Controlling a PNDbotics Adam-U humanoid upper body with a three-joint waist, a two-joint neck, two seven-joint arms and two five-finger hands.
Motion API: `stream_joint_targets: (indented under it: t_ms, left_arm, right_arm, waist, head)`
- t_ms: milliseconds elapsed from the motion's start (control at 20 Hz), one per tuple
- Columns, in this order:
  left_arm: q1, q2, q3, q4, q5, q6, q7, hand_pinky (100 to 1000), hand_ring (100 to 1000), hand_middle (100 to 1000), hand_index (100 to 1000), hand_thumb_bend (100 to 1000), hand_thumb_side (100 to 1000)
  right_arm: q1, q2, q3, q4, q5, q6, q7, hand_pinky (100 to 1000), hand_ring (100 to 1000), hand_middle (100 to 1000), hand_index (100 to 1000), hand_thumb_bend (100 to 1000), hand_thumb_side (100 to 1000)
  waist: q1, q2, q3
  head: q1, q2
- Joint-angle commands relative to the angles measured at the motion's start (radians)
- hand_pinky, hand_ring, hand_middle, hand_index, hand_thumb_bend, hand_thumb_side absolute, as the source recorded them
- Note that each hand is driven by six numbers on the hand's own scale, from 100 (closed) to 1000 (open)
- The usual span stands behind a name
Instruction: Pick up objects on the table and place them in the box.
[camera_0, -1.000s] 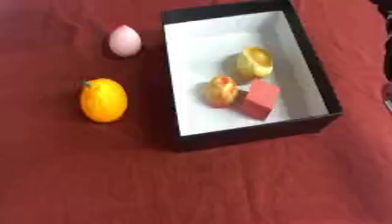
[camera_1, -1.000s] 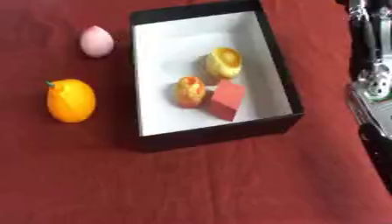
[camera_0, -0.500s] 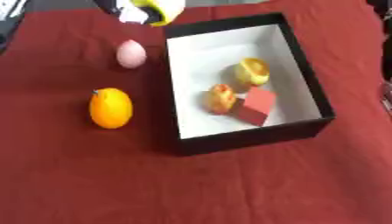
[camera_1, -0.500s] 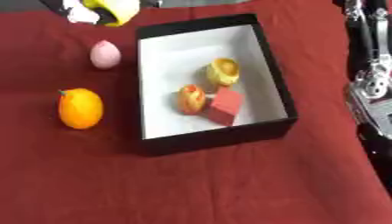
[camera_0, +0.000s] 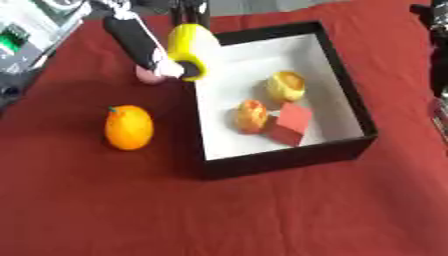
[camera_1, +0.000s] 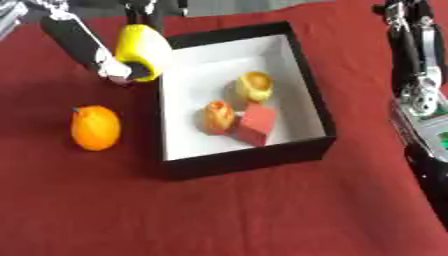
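My left hand (camera_0: 136, 39) reaches in from the upper left, shut on a yellow fruit-like object (camera_0: 191, 49). It hangs over the left wall of the black box (camera_0: 284, 156), near the far corner. A pink egg-shaped thing (camera_0: 147, 78) lies just left of the box, mostly hidden behind the hand. An orange (camera_0: 129, 127) sits on the red cloth further left and nearer. Inside the white-lined box lie a yellow-orange fruit (camera_0: 286, 86), a peach-coloured fruit (camera_0: 251, 116) and a red block (camera_0: 290, 124). My right hand (camera_1: 413, 55) stands at the right edge, fingers up and straight, holding nothing.
A red cloth (camera_0: 219, 215) covers the table, with bare room in front of the box. The back of my left hand shows at the upper left corner. The box's far half (camera_0: 262, 55) shows bare white floor.
The left hand has come down from the top edge with the yellow object, over the box's left wall, and now covers the pink thing. The camera has also shifted.
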Motion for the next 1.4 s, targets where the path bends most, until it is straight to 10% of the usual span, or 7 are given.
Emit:
stream_joint_targets:
  t_ms: [50, 450, 950, 1400]
  left_arm:
    - [-0.003, 0.007, -0.008, -0.011, -0.025, 0.013, 0.002, 653, 683, 657, 659, 381, 248]
    - [0.034, -0.025, -0.012, 0.025, -0.107, 0.000, -0.005, 728, 761, 748, 802, 531, 420]
    - [-0.004, -0.080, 0.004, 0.034, -0.162, -0.006, 0.186, 644, 670, 645, 720, 397, 292]
    - [0.016, -0.064, 0.005, 0.036, -0.179, -0.023, 0.223, 658, 695, 677, 749, 466, 424]
  right_arm:
    - [-0.011, -0.011, 0.000, -0.005, -0.002, -0.003, 0.007, 960, 811, 869, 921, 100, 698]
    - [-0.008, -0.011, -0.003, -0.006, -0.003, -0.005, 0.004, 959, 811, 869, 920, 100, 696]
    - [-0.006, -0.006, -0.001, -0.002, -0.004, -0.003, 0.005, 958, 811, 869, 920, 100, 695]
    - [-0.001, -0.013, -0.005, -0.004, -0.002, -0.001, 0.002, 958, 810, 869, 919, 100, 694]
  waist:
    - [-0.004, -0.025, 0.002]
    - [-0.009, -0.026, 0.003]
    - [-0.014, -0.024, 0.005]
    - [-0.013, -0.019, 0.003]
  head:
    - [-0.002, -0.002]
    - [0.002, -0.002]
    - [-0.003, -0.002]
    - [-0.002, -0.002]
